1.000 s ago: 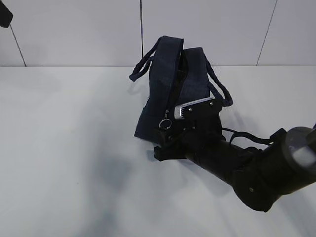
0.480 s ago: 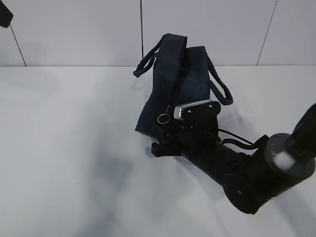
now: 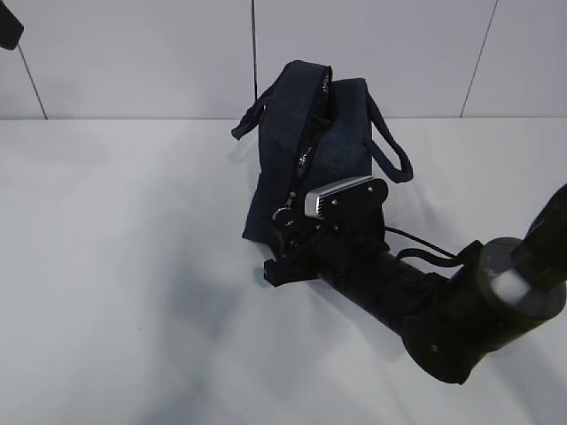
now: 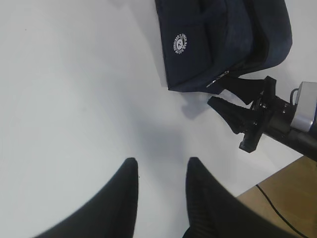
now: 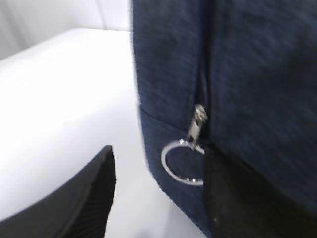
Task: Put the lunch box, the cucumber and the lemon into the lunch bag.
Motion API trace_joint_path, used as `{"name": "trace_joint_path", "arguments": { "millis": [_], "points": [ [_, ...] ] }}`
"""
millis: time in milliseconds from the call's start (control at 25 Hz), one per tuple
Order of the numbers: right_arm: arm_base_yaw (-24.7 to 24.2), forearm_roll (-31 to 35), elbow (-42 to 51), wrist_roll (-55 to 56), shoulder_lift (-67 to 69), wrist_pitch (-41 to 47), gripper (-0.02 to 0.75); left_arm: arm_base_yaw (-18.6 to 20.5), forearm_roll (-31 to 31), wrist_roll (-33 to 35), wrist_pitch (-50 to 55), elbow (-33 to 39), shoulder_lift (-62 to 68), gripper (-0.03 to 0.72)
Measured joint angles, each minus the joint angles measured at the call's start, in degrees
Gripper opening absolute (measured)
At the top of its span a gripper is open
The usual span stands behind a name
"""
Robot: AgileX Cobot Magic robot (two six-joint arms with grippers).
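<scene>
The dark navy lunch bag [image 3: 310,150] stands on the white table, its top zipper open, with the pull at the near end. It also shows in the left wrist view [image 4: 218,44], with its white logo [image 4: 180,43]. My right gripper [image 3: 285,243] is open at the bag's near lower end. In the right wrist view [image 5: 158,151] the silver ring pull [image 5: 163,159] hangs between the fingers, close to the right finger [image 5: 233,198], and is not pinched. My left gripper [image 4: 162,161] is open and empty above bare table. The lunch box, the cucumber and the lemon are out of view.
The white table [image 3: 115,266] runs to a pale wall behind the bag. In the left wrist view the table's edge and a brown floor [image 4: 292,193] lie at the lower right. A dark part of the left arm [image 3: 7,27] shows at the top left corner.
The bag's top gap is still open. The ring pull has moved a little left, and the right gripper has shifted slightly left and up.
</scene>
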Motion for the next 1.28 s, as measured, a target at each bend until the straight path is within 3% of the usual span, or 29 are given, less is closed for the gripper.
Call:
{"name": "trace_joint_path", "arguments": {
  "millis": [240,560,880,1120,1280],
  "points": [
    [0.00,-6.28,-0.22,1.04,0.00,-2.86,0.439,0.00,0.00,0.00,0.00,0.00,0.00,0.237],
    [0.00,-0.39,-0.22,1.38,0.00,-0.93,0.439,0.00,0.00,0.00,0.00,0.00,0.00,0.237],
    [0.00,-6.90,-0.22,5.37,0.00,0.17,0.439,0.00,0.00,0.00,0.00,0.00,0.00,0.237],
    [0.00,-7.13,-0.22,5.71,0.00,2.10,0.433,0.00,0.00,0.00,0.00,0.00,0.00,0.237],
    [0.00,-4.54,1.60,5.85,0.00,2.36,0.370,0.00,0.21,0.00,0.00,0.00,0.00,0.237]
  ]
}}
